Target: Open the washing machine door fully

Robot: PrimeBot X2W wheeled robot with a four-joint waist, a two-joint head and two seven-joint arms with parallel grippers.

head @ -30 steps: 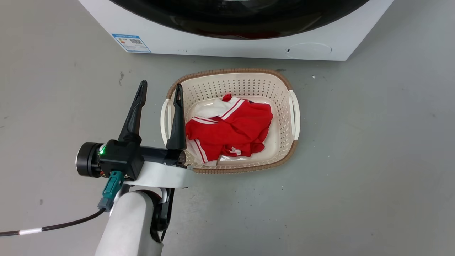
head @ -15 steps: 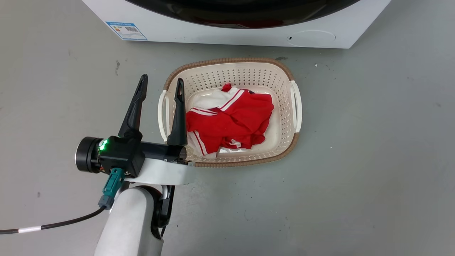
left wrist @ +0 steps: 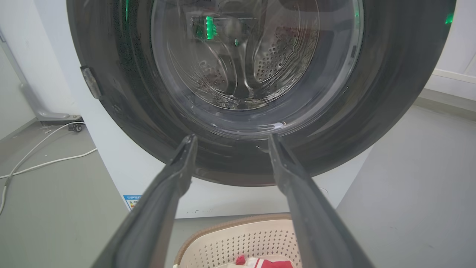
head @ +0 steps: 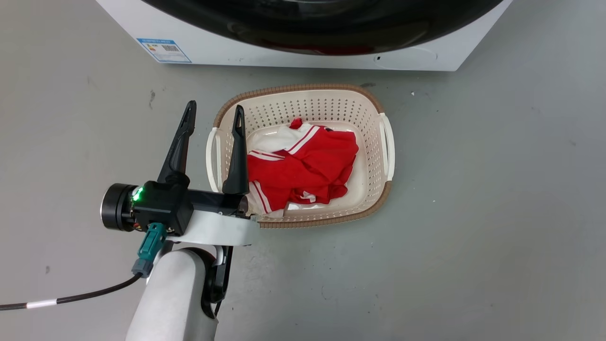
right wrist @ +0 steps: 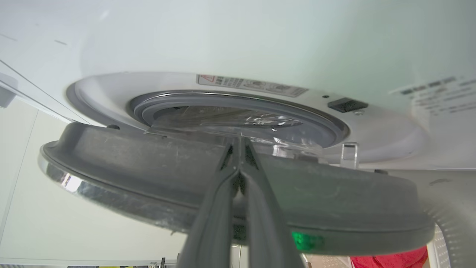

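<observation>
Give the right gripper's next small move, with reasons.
Probably draw the right gripper away from the washing machine, swinging the washing machine door wider: the door is only ajar, and the shut gripper lies across its inner side.

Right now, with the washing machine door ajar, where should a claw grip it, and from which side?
Probably the washing machine door's thick rim, where it stands off the washing machine. Come through that gap, from the inner side, where the shut right claw lies. The glossy front and bulging glass offer no edge.
</observation>
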